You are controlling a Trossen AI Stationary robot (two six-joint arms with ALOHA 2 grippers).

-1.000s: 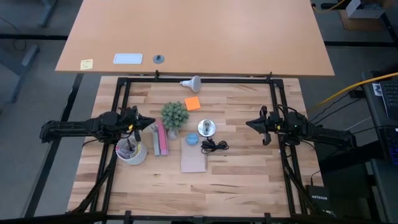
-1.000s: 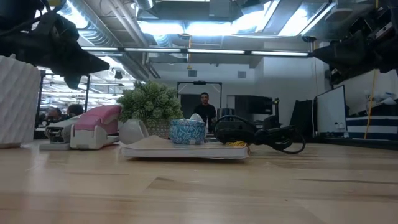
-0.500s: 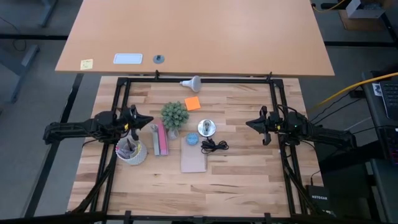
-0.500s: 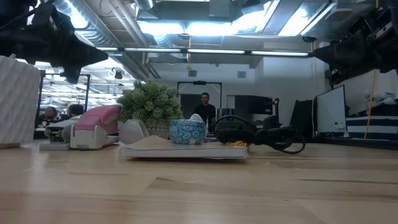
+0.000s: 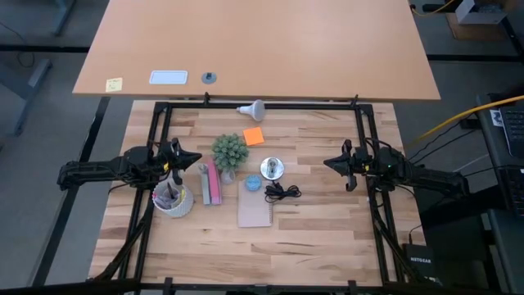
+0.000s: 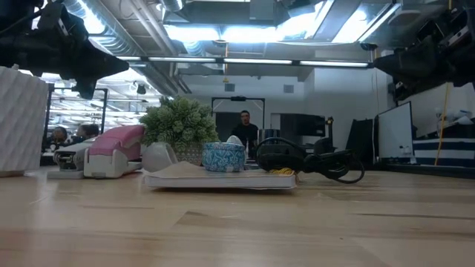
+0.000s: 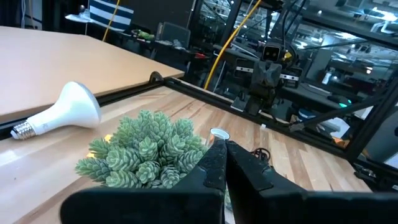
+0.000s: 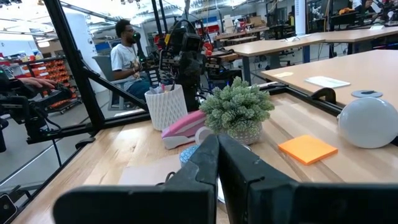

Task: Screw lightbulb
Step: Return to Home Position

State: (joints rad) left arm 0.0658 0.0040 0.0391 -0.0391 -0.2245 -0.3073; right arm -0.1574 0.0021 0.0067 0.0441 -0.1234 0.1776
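Left claw (image 5: 197, 159) closed beside plant (image 5: 230, 151), right claw (image 5: 329, 163) closed, lightbulb (image 5: 252, 108) apart

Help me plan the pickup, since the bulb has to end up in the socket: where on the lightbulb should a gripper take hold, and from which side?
Probably grip the lightbulb across its tapering neck, coming straight down from above. It lies on its side along the table's far edge, screw base toward the left arm's side, so the neck is narrower than the globe and the base stays free.
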